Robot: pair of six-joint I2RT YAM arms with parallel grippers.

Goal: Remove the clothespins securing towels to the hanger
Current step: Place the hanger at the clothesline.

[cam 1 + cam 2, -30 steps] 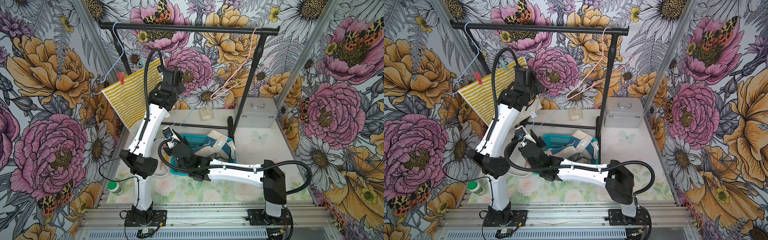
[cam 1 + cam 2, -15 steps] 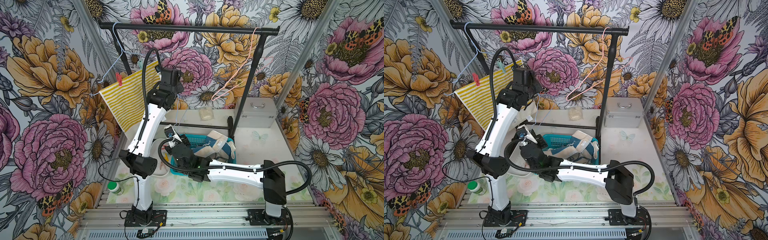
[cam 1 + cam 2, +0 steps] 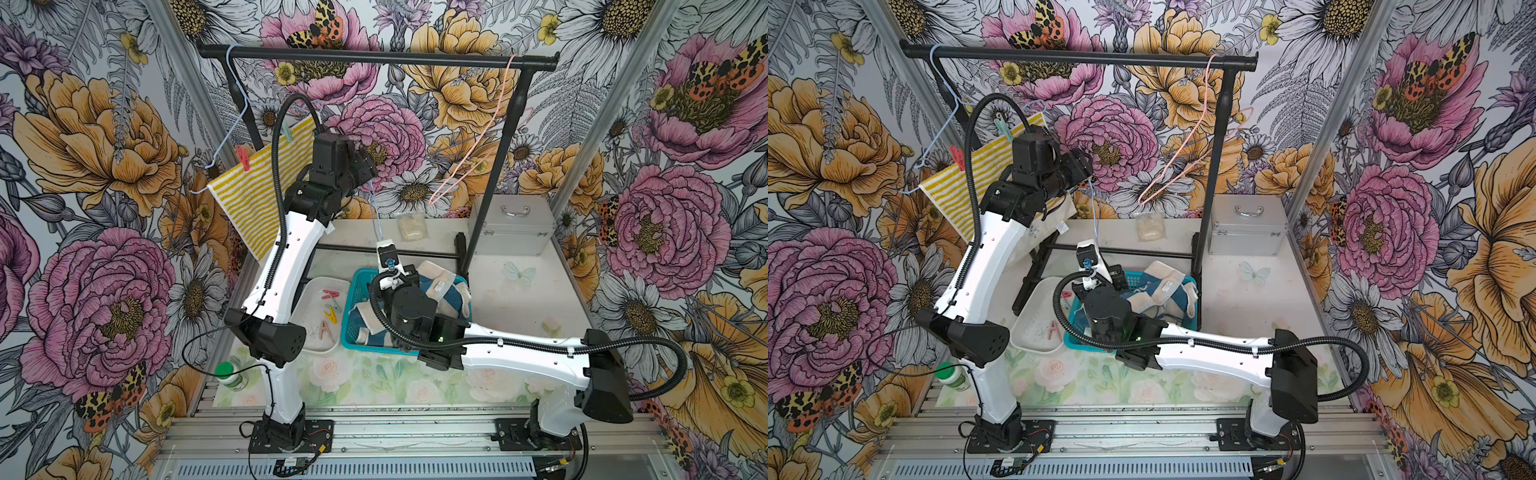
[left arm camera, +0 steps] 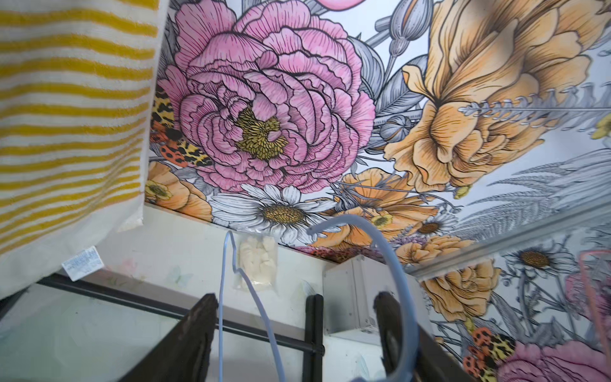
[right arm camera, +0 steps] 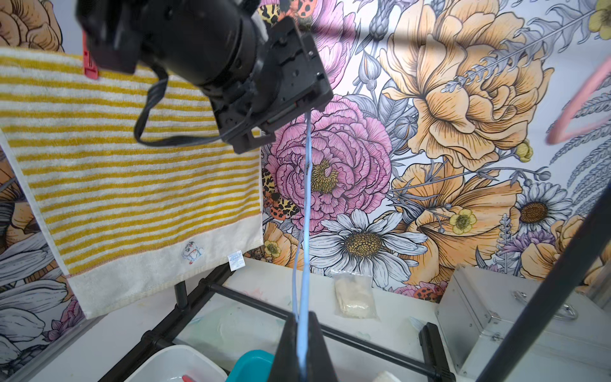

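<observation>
Changed: left gripper (image 4: 296,296) has gone from pinched to spread wide within the last second; right gripper (image 5: 301,319) has slid sideways and clamped.
Left pincer: released. Fingers stand well apart, and the wire of the loose blue hanger (image 4: 360,225) runs between them unpinched.
Right pincer: clenched on the lower wire of that same hanger, which rises from it toward the left wrist.
Remaining work: yellow striped towel (image 3: 257,187) hangs on a second blue hanger (image 3: 229,133) near the left end of the rail (image 3: 374,56). It is pinned along its top edge by the red clothespin (image 3: 242,157) and the mint clothespin (image 3: 286,132).
Done so far: several loose pins (image 3: 331,314) lie in the white tray (image 3: 316,286). The cream-and-blue towel (image 3: 442,286) is bunched in the teal basket (image 3: 347,332). I can't make out a pink towel.
Pin handling (my guess): light, rigid plastic with a spring. The plastic is smooth, so a skewed pinch will likely squirt it out. Take it by the tail end standing above the towel edge, squeeze square to open the bite, then lift off.
Towel handling (my guess): soft and limp, so it will slide or drop once the second pin lets go. The thin wire hanger swings freely, so expect the target to move on contact.
Next (my guess): park the loose hanger, then send the left arm for the mint pin, which is nearest to it.
</observation>
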